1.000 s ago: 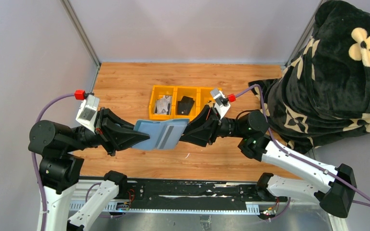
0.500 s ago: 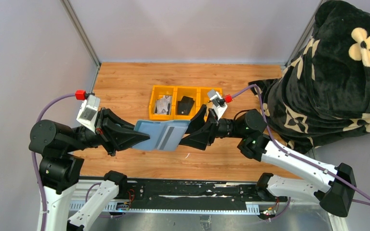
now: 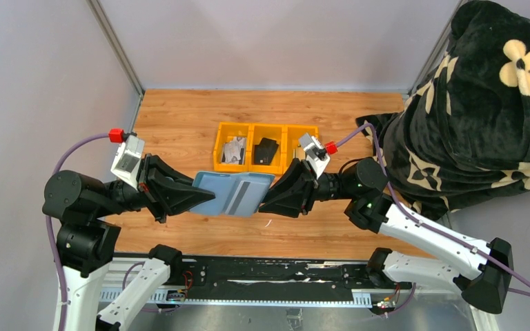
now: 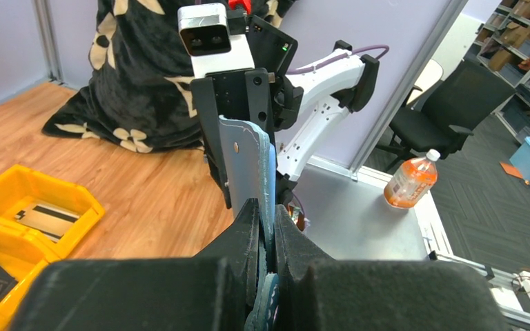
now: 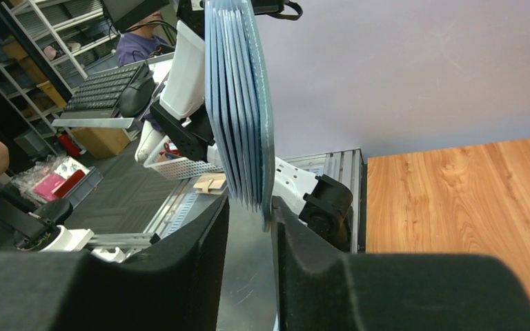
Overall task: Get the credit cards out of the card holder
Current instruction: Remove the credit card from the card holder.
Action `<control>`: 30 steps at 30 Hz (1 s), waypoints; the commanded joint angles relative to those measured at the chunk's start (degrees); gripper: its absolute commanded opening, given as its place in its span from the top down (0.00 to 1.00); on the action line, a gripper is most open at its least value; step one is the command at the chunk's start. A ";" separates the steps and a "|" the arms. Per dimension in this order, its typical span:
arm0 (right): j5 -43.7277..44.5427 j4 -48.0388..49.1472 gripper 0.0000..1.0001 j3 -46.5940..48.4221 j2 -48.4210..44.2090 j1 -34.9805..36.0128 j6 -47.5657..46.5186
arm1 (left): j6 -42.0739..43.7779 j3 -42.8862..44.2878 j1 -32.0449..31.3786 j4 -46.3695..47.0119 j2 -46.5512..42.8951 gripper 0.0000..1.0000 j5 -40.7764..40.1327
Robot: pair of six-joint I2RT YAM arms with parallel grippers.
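The blue-grey card holder (image 3: 229,194) hangs open in the air above the wooden table, its paler slotted side up. My left gripper (image 3: 197,196) is shut on its left edge; in the left wrist view the holder (image 4: 246,155) stands edge-on between the shut fingers of the gripper (image 4: 266,222). My right gripper (image 3: 266,201) is open at the holder's right edge. In the right wrist view the layered slot edges of the holder (image 5: 238,103) reach down between the parted fingers of the gripper (image 5: 250,210), close to the right one. One pale card with a black stripe (image 4: 45,216) lies in the yellow tray.
The yellow three-compartment tray (image 3: 251,129) stands behind the holder, with pale cards (image 3: 233,150) in its left bin and a black pouch (image 3: 267,149) in the middle one. A black flowered blanket (image 3: 483,103) is heaped at the right. Grey walls close off the back and left.
My right gripper has rolled and shifted slightly toward the near side at the holder's right edge, fingers now parted around it. The left gripper and holder have stayed still.
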 commanded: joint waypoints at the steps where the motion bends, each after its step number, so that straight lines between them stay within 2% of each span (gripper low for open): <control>1: -1.89 1.95 0.70 2.43 0.20 1.45 -0.18 | 0.04 1.61 0.29 0.63 0.31 1.00 -1.05; 9: -0.71 1.62 0.78 3.64 1.01 1.75 0.17 | 0.33 1.98 0.31 0.34 0.54 1.00 -1.27; 15: 1.20 -0.06 0.89 3.86 0.60 1.80 -0.62 | 0.30 2.04 0.24 0.27 0.61 1.00 -1.36; 21: 4.66 -3.07 0.89 5.14 0.93 2.59 -2.03 | -0.60 1.89 0.25 0.87 0.62 1.00 -1.27; 25: 8.42 -6.00 0.83 6.87 1.29 3.76 -3.71 | -0.66 1.84 0.24 0.94 0.46 1.00 -1.09; 30: 12.43 -5.84 0.57 7.68 1.53 4.77 -3.44 | 0.06 1.68 0.24 0.19 0.26 1.00 -1.01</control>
